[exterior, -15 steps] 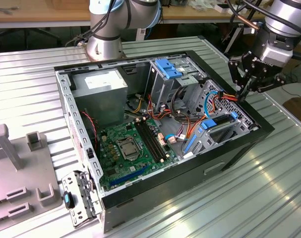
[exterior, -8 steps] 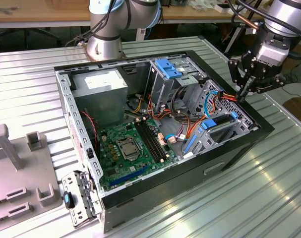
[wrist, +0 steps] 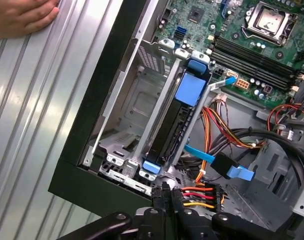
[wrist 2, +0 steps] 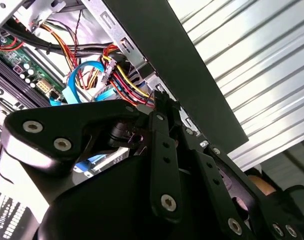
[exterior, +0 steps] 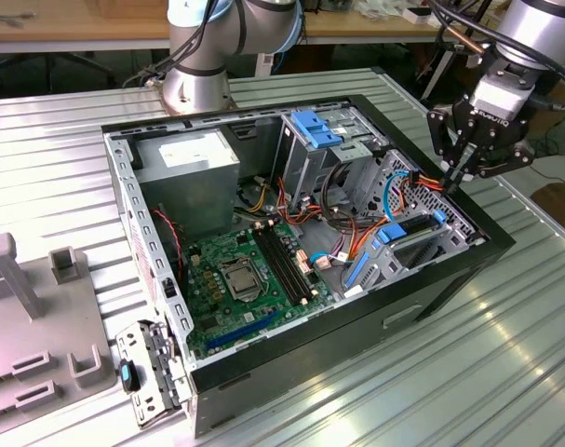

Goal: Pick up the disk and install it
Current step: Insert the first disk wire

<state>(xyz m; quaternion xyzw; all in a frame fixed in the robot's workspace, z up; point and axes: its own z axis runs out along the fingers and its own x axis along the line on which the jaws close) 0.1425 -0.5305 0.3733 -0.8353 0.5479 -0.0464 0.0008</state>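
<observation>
The disk [wrist: 174, 127], a dark drive in a bright blue carrier, lies in the metal drive cage [wrist: 136, 100] at the front corner of the open computer case [exterior: 450, 279]. In the exterior view the disk [exterior: 414, 235] sits near the case's right wall. My gripper [exterior: 455, 175] hangs just above that wall, beyond the disk's end. Its fingers [wrist: 164, 196] are closed on a connector with red, yellow and black wires [wrist: 202, 192]. In the second wrist view the gripper [wrist 2: 159, 102] points at the same wire bundle.
A person's hand [wrist: 21, 17] rests on the ribbed metal table outside the case. Inside are the motherboard [exterior: 240, 279], the power supply [exterior: 189, 168], a paler blue bracket [exterior: 315, 126] and loose cables. A grey fixture [exterior: 21, 307] stands at the exterior view's left.
</observation>
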